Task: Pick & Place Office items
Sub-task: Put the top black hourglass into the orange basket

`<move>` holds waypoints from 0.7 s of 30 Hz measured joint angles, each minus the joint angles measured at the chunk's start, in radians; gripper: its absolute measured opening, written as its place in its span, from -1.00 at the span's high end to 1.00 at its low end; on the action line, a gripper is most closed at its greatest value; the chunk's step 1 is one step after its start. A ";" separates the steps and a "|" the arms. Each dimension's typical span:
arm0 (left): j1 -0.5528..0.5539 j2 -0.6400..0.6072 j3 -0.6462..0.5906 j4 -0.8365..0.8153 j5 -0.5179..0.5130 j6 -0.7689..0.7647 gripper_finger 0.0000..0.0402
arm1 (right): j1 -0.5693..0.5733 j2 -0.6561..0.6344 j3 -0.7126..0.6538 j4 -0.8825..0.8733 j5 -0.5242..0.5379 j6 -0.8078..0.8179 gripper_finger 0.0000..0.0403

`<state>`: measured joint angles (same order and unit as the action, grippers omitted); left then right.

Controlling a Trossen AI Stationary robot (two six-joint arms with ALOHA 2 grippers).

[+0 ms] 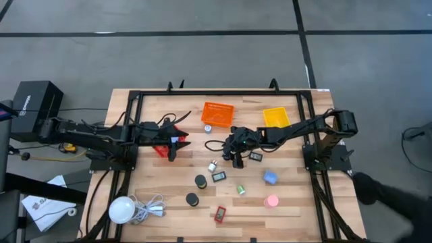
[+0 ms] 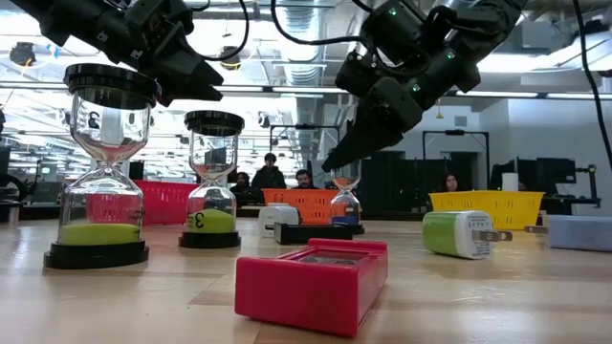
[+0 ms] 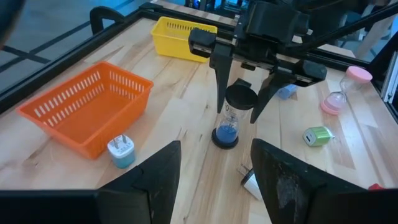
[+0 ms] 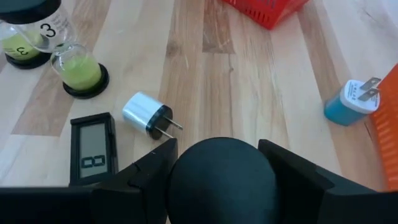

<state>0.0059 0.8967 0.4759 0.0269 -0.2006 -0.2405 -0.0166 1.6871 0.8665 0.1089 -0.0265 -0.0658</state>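
Note:
A small hourglass with blue sand (image 3: 229, 118) stands upright on the table's middle. My right gripper (image 1: 235, 154) is shut on it. My left gripper (image 3: 214, 149) hangs open over the table's left half, beside the red basket (image 1: 164, 140), with nothing between its fingers. Other office items stand or lie on the near half: two green-sand hourglasses (image 2: 100, 191) (image 2: 212, 182), a pink hourglass (image 1: 271, 200), a green plug (image 3: 317, 135), a silver plug (image 4: 146, 115), a black display (image 4: 93, 155) and a red one (image 2: 316, 277). My right gripper has the hourglass's black top cap (image 4: 221, 180) pinched between its two fingers (image 3: 221, 87), one on each side. The fingers come slanting down from the table's right side. The hourglass stays upright, its base (image 3: 225, 139) on the table.
An orange basket (image 1: 217, 113) and a yellow basket (image 1: 276, 117) stand at the far edge, a blue plug (image 3: 121, 151) by the orange one. A second blue piece (image 1: 270, 177) lies right of centre. A white globe with coiled cord (image 1: 121, 209) lies at the near left corner.

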 joint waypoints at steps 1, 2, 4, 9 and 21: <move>0.000 0.000 0.000 0.000 0.000 0.000 0.05 | 0.000 0.000 0.000 0.000 0.000 0.005 -0.03; 0.000 0.000 0.000 0.000 0.000 0.000 0.05 | 0.000 0.000 0.000 0.000 0.000 0.011 -0.03; 0.000 0.000 0.000 0.000 0.000 0.000 0.05 | 0.000 0.000 0.000 -0.002 0.000 0.012 -0.02; 0.000 0.000 0.000 0.001 0.000 0.000 0.05 | 0.000 0.000 0.000 -0.002 0.000 0.014 -0.03; 0.000 0.000 0.000 0.003 0.000 0.000 0.05 | -0.020 -0.027 0.032 -0.043 -0.001 0.010 -0.04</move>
<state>0.0059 0.8967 0.4755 0.0296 -0.2005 -0.2405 -0.0362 1.6598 0.8982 0.0659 -0.0280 -0.0555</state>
